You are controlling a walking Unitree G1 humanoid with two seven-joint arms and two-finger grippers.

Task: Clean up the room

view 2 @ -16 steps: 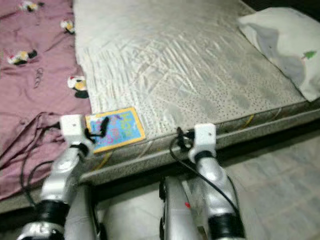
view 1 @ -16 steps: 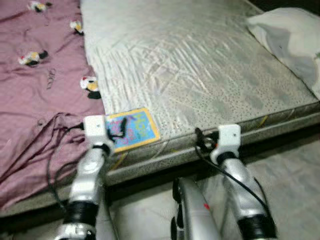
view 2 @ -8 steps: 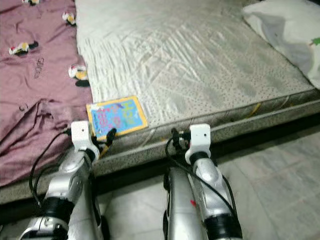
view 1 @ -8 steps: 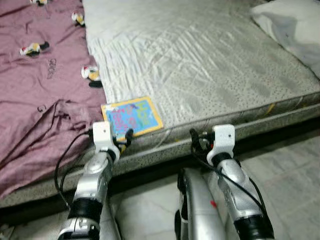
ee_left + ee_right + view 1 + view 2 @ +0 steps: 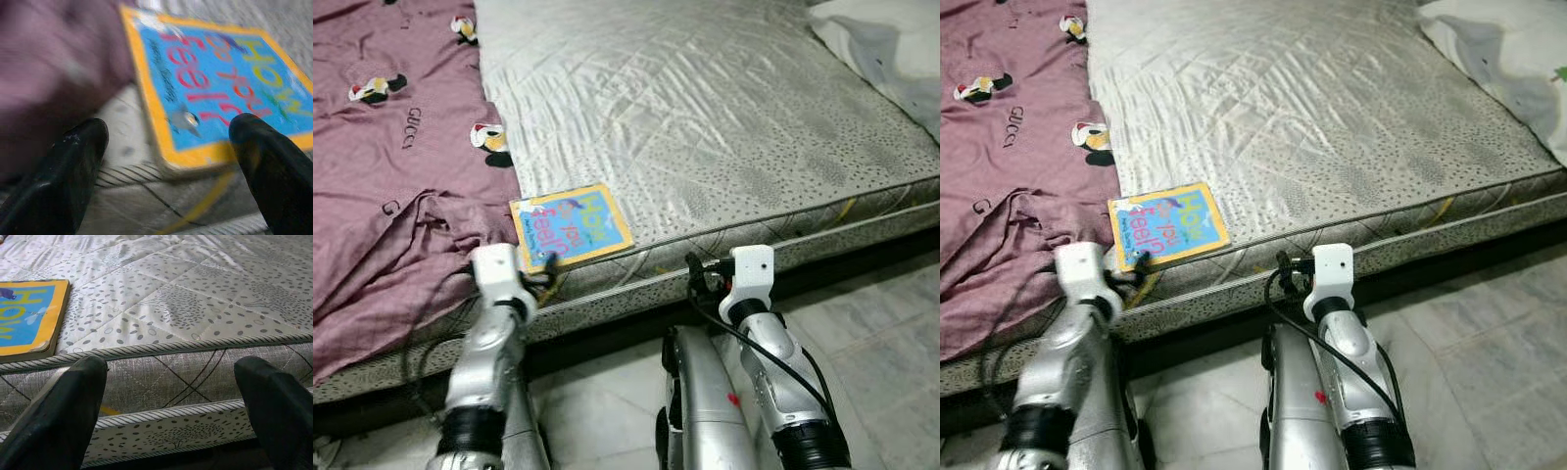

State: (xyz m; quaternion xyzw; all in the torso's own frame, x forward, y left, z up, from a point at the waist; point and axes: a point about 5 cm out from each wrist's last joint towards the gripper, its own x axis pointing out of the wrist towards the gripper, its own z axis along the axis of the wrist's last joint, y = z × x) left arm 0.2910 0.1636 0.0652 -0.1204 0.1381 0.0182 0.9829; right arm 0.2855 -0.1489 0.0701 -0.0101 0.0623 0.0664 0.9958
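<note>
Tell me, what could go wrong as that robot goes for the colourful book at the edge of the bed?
1. The book lies at the mattress edge; a nudge from the open left hand might push it off onto the floor.
2. The purple sheet bunches right beside the book, so a finger could snag cloth instead.
3. The right hand sits low before the mattress side and may bump it.

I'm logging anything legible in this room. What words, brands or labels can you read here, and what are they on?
"GUCCI": printed on the pink bedsheet.
"How", "do you", "feel": large letters on the cover of the yellow-bordered book; the small line by its edge is too blurred to read.
</note>
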